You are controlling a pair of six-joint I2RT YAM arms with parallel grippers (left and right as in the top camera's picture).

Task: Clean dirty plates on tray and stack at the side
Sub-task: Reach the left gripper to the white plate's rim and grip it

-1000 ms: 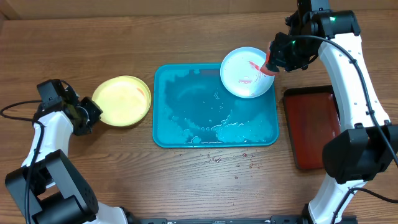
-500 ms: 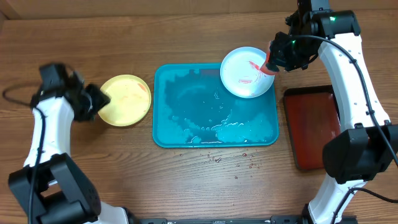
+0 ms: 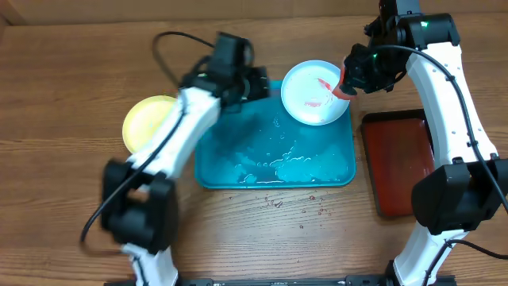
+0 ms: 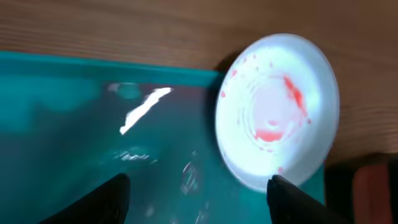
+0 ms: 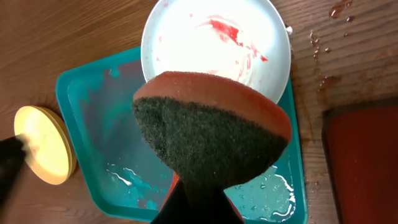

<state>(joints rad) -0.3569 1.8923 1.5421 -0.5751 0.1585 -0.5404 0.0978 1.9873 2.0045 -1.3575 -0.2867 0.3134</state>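
Turquoise tray (image 3: 317, 155), red-smeared white plate (image 3: 313, 94), yellow plate (image 3: 143, 123), orange-and-grey sponge (image 5: 211, 118).

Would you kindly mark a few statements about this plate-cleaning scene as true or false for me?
1. The right gripper is shut on a sponge. True.
2. The blue-rimmed plate is already clean. False: red smears show on it.
3. The yellow plate lies in the turquoise tray. False: it sits on the table, left of the tray.
4. The left gripper is open and holds nothing. True.
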